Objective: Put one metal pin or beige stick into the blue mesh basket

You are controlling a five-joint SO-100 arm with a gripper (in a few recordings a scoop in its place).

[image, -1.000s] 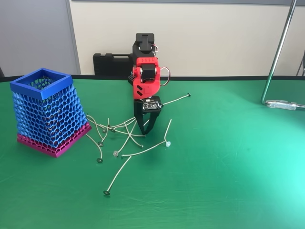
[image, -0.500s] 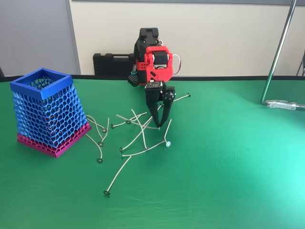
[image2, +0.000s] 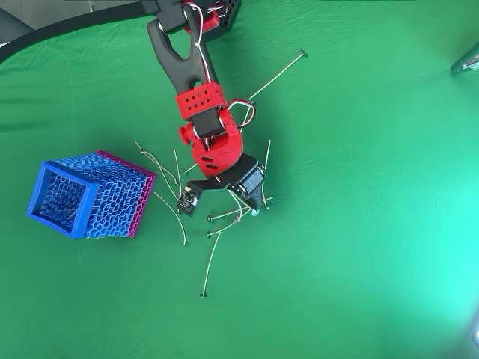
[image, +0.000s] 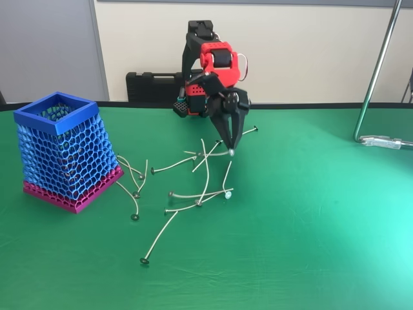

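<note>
While one red-and-black arm reaches over a green worktop (image: pixel 310 245), its gripper (image: pixel 231 147) points down above a loose scatter of thin metal pins (image: pixel 193 194), the two black fingers converging at the tips on the head end of one pin (image: pixel 208 169), which slants down from the tips toward the heap; whether the tips truly pinch it or merely touch it cannot be told. Roughly a dozen pins lie crossed over one another in the fixed view, too tangled for a sure count, and one pin (image2: pixel 278 72) reaches from the heap toward the arm's base in the overhead view. One blue mesh basket (image: pixel 63 152) stands at the left of the fixed view, well apart from the gripper, upright on the cloth: a tall honeycomb lattice under a solid blue square rim, widening to a magenta-pink base. From overhead the basket (image2: pixel 84 198) shows its open mouth, with what may be a pin inside, hard to make out. The arm's red wrist leaves the fingertips in sight from above. A black case (image: pixel 151 87) sits behind the worktop by the wall, and a metal stand (image: pixel 377 77) is cut off at the right edge.
</note>
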